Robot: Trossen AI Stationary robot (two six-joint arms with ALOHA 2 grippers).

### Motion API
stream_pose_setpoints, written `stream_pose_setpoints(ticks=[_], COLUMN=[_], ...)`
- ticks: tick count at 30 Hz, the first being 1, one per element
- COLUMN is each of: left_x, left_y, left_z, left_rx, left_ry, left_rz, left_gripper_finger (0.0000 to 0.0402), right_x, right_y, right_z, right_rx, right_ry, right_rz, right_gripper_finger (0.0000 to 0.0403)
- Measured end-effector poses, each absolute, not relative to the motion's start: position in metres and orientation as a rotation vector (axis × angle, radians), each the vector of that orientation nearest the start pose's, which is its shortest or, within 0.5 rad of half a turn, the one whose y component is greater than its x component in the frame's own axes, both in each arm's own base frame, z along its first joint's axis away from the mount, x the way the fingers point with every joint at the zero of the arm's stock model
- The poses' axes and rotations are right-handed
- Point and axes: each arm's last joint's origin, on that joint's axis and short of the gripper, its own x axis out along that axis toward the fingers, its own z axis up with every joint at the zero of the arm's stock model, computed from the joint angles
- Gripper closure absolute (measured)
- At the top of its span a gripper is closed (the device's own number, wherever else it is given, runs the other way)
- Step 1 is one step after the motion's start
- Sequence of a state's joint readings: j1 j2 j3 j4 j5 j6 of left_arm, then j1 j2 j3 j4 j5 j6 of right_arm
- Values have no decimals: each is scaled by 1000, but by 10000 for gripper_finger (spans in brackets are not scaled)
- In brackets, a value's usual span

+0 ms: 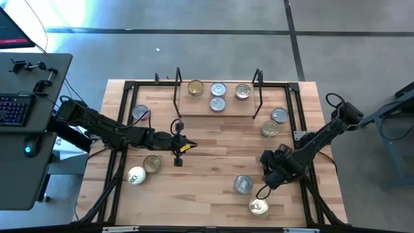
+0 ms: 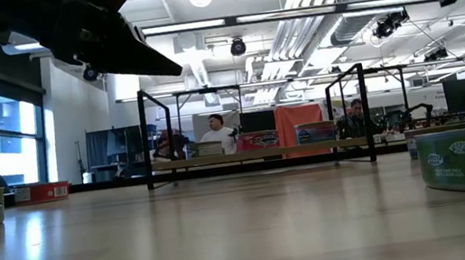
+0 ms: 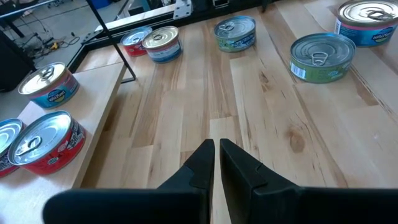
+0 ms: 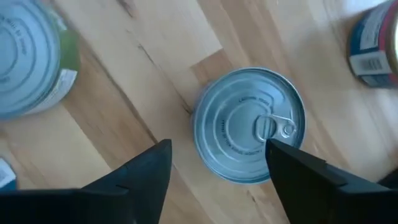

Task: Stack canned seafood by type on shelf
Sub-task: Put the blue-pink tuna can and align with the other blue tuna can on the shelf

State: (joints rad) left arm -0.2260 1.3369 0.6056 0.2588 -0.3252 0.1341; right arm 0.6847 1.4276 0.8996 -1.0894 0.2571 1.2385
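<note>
Three silver-lidded cans (image 1: 218, 96) and a gold-lidded one (image 1: 195, 87) stand on the shelf (image 1: 194, 111) at the table's far edge. More cans stand on the table: two at the left (image 1: 145, 169), one by the left frame (image 1: 140, 113), two right of the shelf (image 1: 274, 122), two near the front (image 1: 243, 184). My left gripper (image 3: 216, 149) is shut and holds nothing, hovering over mid-table (image 1: 186, 146). My right gripper (image 4: 219, 149) is open, its fingers on either side above a silver-lidded can (image 4: 249, 124). In the high view that gripper (image 1: 268, 173) covers the can.
A black metal frame (image 1: 126, 87) runs around the tabletop. A green-labelled can (image 4: 31, 56) and a blue-labelled can (image 4: 373, 43) stand close to the right gripper. A desk with a keyboard (image 1: 14, 109) stands left of the table. People (image 2: 215, 132) sit in the room beyond.
</note>
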Motion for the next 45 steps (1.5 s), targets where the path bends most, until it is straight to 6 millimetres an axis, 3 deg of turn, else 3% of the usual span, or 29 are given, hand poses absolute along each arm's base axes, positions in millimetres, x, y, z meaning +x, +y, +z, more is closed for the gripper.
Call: stream_pose_setpoints(ticks=[6, 11, 14, 19, 25, 29, 36, 41, 45], left_x=[261, 262, 261, 259, 256, 246, 214, 205, 203], left_y=[-51, -51, -51, -52, -57, -61, -63, -67, -72], left_z=[198, 199, 197, 194, 190, 188, 193, 197, 198], left_rx=[260, 252, 163, 82, 53, 101, 65, 38, 31], left_ry=[459, 454, 467, 496, 537, 596, 697, 702, 699], left_rz=[67, 69, 86, 96, 93, 193, 344, 332, 315], left_gripper_finger=[383, 383, 383, 383, 383, 392, 400, 401, 401], right_x=[165, 161, 163, 179, 196, 196, 186, 183, 187], right_y=[108, 82, 61, 30, 7, -15, -55, -63, -53], right_z=[187, 166, 159, 173, 196, 198, 198, 198, 198], right_rx=[396, 448, 417, 365, 365, 327, 430, 454, 423], right_ry=[1346, 1335, 1335, 1395, 1470, 1413, 1427, 1450, 1463], right_rz=[-815, -981, -1025, -950, -772, -915, -1088, -1077, -1016], right_gripper_finger=[183, 213, 230, 252, 265, 265, 266, 266, 266])
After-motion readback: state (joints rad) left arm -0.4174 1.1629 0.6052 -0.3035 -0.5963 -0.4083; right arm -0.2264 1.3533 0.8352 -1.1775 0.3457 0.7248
